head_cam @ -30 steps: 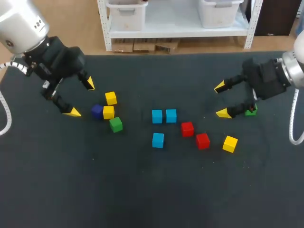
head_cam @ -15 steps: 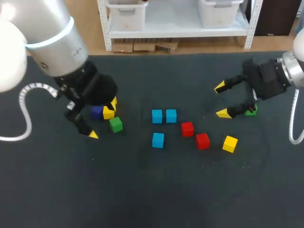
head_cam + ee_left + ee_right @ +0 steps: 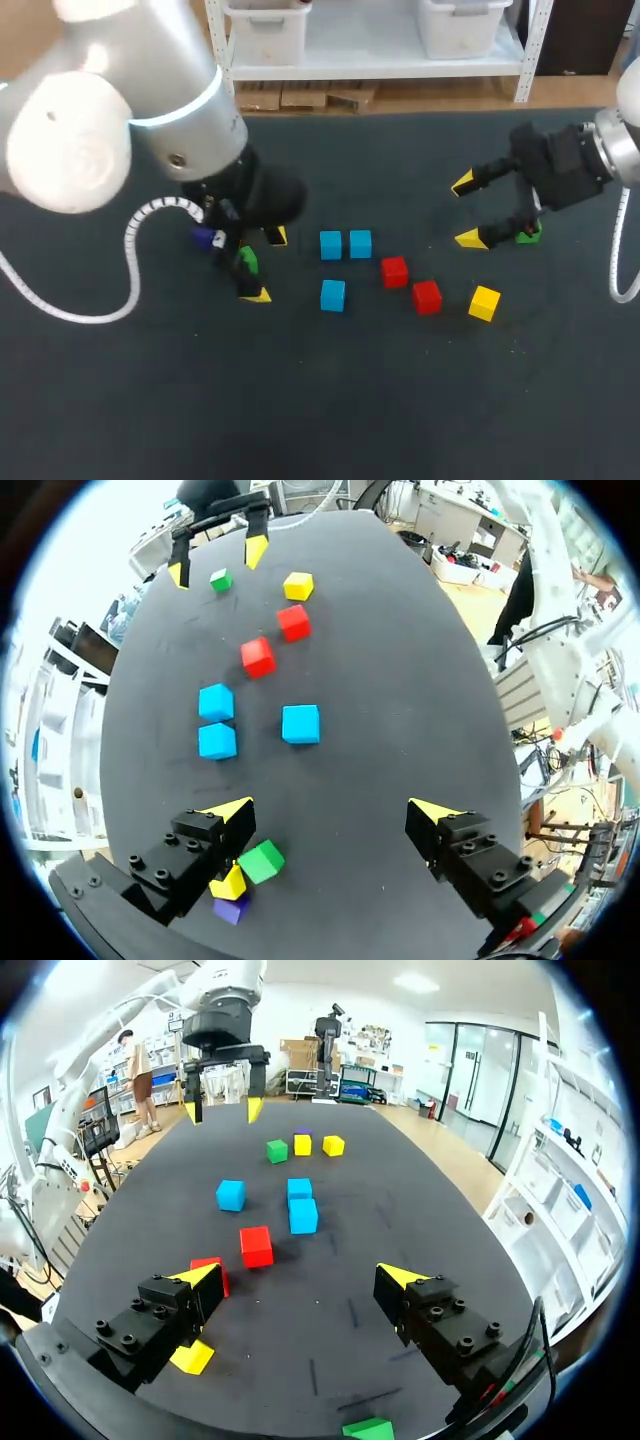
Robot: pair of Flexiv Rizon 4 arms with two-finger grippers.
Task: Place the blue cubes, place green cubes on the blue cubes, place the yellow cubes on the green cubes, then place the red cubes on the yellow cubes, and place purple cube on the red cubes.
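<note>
Three blue cubes [image 3: 331, 244] [image 3: 361, 243] [image 3: 333, 294] lie mid-table, with two red cubes [image 3: 394, 271] [image 3: 427, 296] and a yellow cube [image 3: 484, 302] to their right. My left gripper [image 3: 266, 265] stands open just left of the blue cubes, over a green cube [image 3: 247, 260] and beside the purple cube [image 3: 207, 238]. The left wrist view shows that green cube [image 3: 261, 861], a yellow cube [image 3: 229, 883] and the purple cube [image 3: 231, 910] beside one finger of the left gripper [image 3: 332, 810]. My right gripper [image 3: 466, 210] stands open at the right. Another green cube [image 3: 528, 234] sits behind it.
My left arm's bulk covers the left-hand cluster in the head view, hiding its yellow cubes. In the right wrist view a red cube [image 3: 256, 1246] lies ahead of the right gripper [image 3: 300, 1276], and a yellow cube [image 3: 192, 1357] and a green cube [image 3: 368, 1428] lie under it.
My left arm has swung right across the left-hand cluster toward the blue cubes, its gripper staying open. The right arm and all the cubes have kept still.
</note>
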